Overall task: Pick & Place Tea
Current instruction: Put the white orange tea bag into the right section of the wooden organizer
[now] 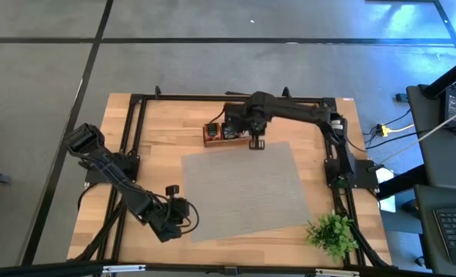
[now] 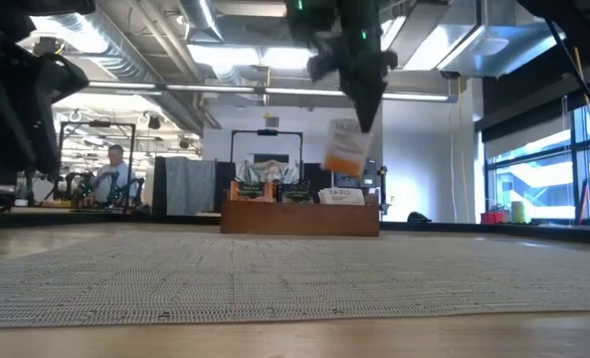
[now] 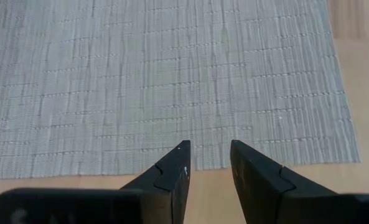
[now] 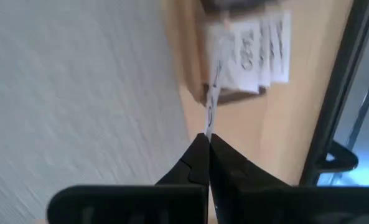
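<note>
A white and orange tea sachet (image 2: 344, 149) hangs in the air over the far part of the grey woven mat (image 1: 243, 188), with my right gripper (image 1: 256, 144) shut on it. Just behind it, the brown wooden tray (image 2: 299, 216) stands at the table's far edge, and more tea sachets (image 4: 252, 50) stand upright in its compartments. My left gripper (image 3: 209, 163) hovers open at the table's near left, over the mat's near edge, with nothing between its fingers. My right gripper pinches the sachet's upper edge (image 4: 210, 127) between its two fingers, coming from above and pointing down. The sachet shows edge-on in the wrist view. It hangs below the fingertips (image 2: 362, 119), slightly tilted, clear of the mat and the tray.
A small green plant (image 1: 331, 233) stands at the table's near right corner. A black frame (image 1: 135, 104) runs around the wooden table top. The mat covers the middle of the table. A person sits far off in the room behind.
</note>
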Motion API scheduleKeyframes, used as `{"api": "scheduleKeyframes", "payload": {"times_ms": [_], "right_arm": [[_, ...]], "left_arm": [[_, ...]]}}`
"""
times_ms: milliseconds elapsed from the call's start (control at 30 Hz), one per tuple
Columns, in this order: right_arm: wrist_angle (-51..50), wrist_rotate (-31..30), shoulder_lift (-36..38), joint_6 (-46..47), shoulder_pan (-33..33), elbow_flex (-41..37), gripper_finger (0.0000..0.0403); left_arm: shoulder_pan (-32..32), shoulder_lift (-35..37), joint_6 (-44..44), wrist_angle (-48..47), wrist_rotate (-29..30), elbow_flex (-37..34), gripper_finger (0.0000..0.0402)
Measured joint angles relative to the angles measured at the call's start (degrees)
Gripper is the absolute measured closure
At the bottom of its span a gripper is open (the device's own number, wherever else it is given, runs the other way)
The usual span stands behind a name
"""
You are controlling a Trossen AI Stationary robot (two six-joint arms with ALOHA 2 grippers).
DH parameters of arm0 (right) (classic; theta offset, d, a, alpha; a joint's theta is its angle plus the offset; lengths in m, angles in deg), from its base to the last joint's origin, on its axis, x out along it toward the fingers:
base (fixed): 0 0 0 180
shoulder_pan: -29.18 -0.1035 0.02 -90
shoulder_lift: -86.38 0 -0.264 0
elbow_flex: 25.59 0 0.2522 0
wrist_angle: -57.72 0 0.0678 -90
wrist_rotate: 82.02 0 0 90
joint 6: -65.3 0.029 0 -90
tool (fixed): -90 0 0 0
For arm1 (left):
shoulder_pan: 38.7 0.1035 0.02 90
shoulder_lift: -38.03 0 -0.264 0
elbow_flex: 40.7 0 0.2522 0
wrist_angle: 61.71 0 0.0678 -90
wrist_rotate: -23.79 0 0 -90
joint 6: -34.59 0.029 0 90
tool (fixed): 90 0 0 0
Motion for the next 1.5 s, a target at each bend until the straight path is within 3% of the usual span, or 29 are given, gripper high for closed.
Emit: {"api": "scheduleKeyframes", "payload": {"times_ms": [167,433,700,933,1500], "right_arm": [[2.63,0.16,-0.02,-3.19,4.1,-4.5,0.0399],[4.85,0.39,-0.07,-3.72,5.12,-8.54,0.0399],[5.71,-0.19,-0.07,-3.89,3.58,-8.68,0.0399],[6.76,-7.12,-0.07,-7.31,1.95,-8.68,0.0399],[10.32,-7.07,-0.07,-14.91,1.98,-8.68,0.0399]], "left_arm": [[1.16,0.02,-0.05,0.23,0.15,0.02,0.0294],[1.6,0.04,-0.43,0.23,0.17,0.04,0.0291],[1.58,0.07,-0.44,0.22,0.2,0.09,0.0293],[1.58,0.07,-0.44,0.2,3.55,0.09,0.0292],[1.58,0.07,-0.46,0.2,3.74,0.09,0.0292]]}}
